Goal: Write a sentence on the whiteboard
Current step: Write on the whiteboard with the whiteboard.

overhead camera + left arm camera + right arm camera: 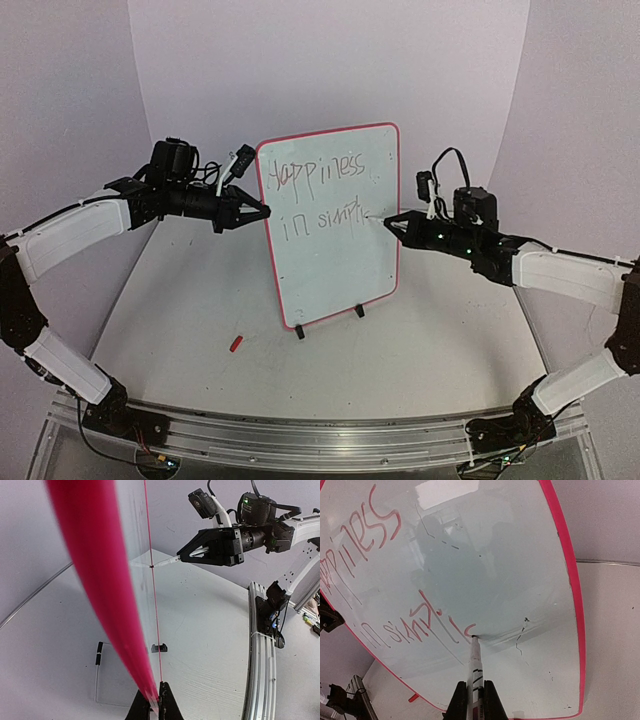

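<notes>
top external view: left gripper [262,212] sits at the whiteboard's [335,275] left edge. the sentence [312,176] runs across its upper half. right gripper [392,224] is off its right side, marker [377,218] tip touching the face just after "in simpli".

risks, my judgement:
- **left of the whiteboard:** if the pinch on the edge slips, the board could rock on its clips [299,332] under the pen's push, and strokes would skip.
- **on the whiteboard:** the letters yet to come head for the right rim. little bare room is left there, so the word may crowd or run off.
- **right of the whiteboard:** too hard a push could skate the tip; too light leaves gaps.

a small red piece [236,343] lies in front of the whiteboard, well apart, no obstacle.

end effectors:
- **left wrist view:** left gripper [154,696] clenched on the whiteboard's red rim [100,595], almost no gap.
- **right wrist view:** right gripper [475,692] nearly closed, grasping the marker [476,667] by its barrel, tip on the whiteboard [520,580].
</notes>
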### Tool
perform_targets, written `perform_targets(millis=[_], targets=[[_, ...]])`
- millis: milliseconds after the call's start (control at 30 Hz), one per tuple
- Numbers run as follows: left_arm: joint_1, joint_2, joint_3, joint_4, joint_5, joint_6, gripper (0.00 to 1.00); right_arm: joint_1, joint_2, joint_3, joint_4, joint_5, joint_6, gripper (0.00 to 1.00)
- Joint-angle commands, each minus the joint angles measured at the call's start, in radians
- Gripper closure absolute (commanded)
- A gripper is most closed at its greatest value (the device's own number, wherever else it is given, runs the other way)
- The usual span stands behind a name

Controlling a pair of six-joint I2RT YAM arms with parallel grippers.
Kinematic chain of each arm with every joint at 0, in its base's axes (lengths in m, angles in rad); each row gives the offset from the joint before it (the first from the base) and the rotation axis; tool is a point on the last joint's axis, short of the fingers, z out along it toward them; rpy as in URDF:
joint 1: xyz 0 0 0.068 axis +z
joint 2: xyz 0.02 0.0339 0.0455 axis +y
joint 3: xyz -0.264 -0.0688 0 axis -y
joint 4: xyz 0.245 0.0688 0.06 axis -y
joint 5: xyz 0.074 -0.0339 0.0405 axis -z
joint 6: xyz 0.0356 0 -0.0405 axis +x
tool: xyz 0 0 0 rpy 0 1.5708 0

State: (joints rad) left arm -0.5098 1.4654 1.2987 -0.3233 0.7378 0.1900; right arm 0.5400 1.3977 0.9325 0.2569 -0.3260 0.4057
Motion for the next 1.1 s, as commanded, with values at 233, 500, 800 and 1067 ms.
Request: perform_targets(millis=[233,500,800,1067], targets=[[-0.021,0.032,-0.022,-0.211,-0.033,0.081,1.00,-0.004,-0.037,-0.001,-0.004,0.110,0.007,1.00],[-0.021,0.032,-0.022,-0.211,-0.034,0.081,1.00,-0.003,-0.040,-0.001,-0.007,0.087,0.005,1.00],[-0.021,0.031,-0.024,-0.209,-0.036,0.081,1.00,-0.004,-0.084,-0.012,-0.025,0.036,-0.009,1.00],[-0.021,0.028,-0.024,-0.208,-0.037,0.078,1.00,-0.004,-0.140,-0.023,-0.057,0.034,-0.020,1.00]])
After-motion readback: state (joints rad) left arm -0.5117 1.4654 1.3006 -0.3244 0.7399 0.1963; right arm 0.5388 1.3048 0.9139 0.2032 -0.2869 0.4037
